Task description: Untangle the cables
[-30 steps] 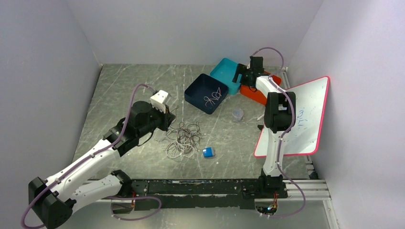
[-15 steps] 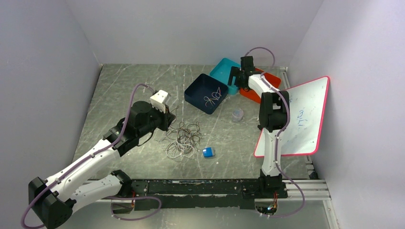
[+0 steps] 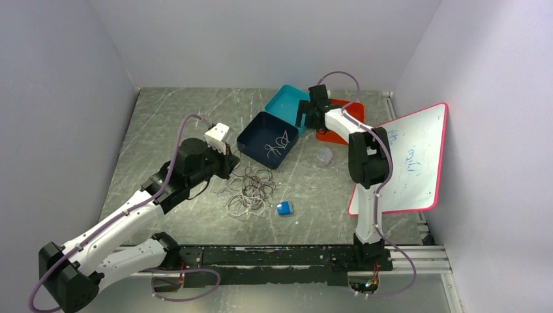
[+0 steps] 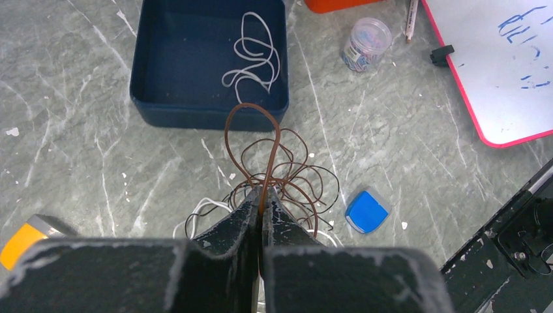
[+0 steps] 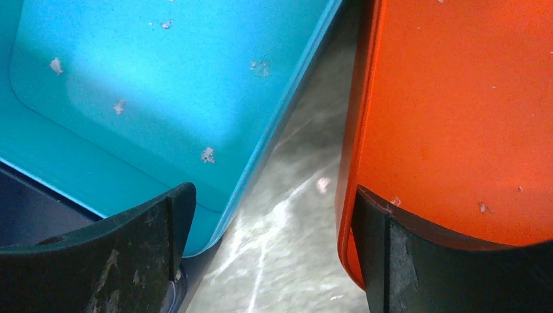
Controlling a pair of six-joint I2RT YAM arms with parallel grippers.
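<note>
Left claw [image 4: 262, 201] pinches a brown cable loop [image 4: 252, 112] tight — right claw [image 5: 274, 254] gapes, apparently empty, above teal tray [image 5: 163, 85] and orange tray [image 5: 456, 117].

Top external — I get a high, distant look from behind the arm bases [image 3: 368, 251], tilted down over the whole table [image 3: 169, 124]. Left wrist: faces forward and down past its own fingers [image 4: 231, 225], fairly near, taking in the cables [image 4: 280, 176], navy tray [image 4: 195, 116] and whiteboard [image 4: 495, 72] — all shared with my top view. Right wrist: pressed very close above the gap between teal tray [image 5: 143, 85] and orange tray [image 5: 456, 98], both also in the top view.
</note>
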